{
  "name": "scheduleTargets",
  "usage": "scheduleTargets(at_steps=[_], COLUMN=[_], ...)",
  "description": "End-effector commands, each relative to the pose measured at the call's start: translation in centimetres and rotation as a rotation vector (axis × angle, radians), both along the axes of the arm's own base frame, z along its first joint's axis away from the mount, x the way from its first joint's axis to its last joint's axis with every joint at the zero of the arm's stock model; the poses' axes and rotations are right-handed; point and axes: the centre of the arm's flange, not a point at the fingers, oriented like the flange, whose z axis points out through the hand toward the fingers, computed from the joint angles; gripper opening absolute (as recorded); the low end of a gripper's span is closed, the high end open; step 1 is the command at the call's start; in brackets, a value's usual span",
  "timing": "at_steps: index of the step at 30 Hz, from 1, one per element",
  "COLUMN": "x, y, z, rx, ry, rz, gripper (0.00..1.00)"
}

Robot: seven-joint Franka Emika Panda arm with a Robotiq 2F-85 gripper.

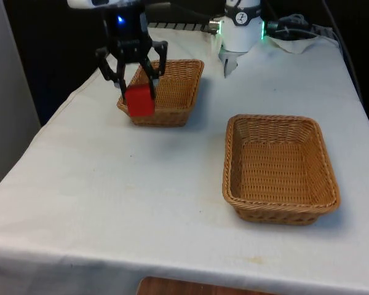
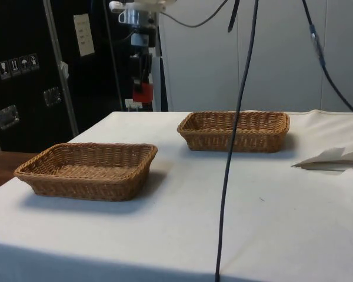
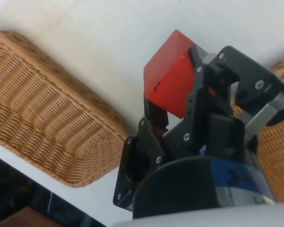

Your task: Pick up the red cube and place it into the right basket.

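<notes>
Wicker, the nearer basket (image 1: pixel 281 172) sits on the white cloth (image 1: pixel 123 196) toward the table's near edge, on the front view's right. Further back, toward the far left corner in that view, stands the second basket (image 1: pixel 172 92). Just in front of it the black gripper (image 1: pixel 139 92) hangs above the cloth, fingers clamped on the red cube (image 1: pixel 139 100), which is lifted off the table and tilted in the wrist view
</notes>
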Motion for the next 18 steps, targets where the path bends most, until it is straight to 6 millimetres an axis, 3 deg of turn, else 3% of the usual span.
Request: scheduleTargets(at_steps=[1, 5, 6, 15, 16, 18], x=[-1.0, -2.2, -1.5, -4.2, -3.5, -4.6], y=[-0.6, -1.5, -1.2, -2.6, -2.4, -2.8], z=[0.5, 1.1, 0.9, 0.9, 0.8, 0.9], rx=[-0.007, -0.012, 0.003, -0.042, -0.027, -0.05], ry=[-0.006, -0.007, -0.001, 0.009, 0.012, 0.012], rz=[0.001, 0.004, 0.005, 0.009, 0.009, 0.009], gripper=[0.03, 0.03, 0.03, 0.03, 0.03, 0.03])
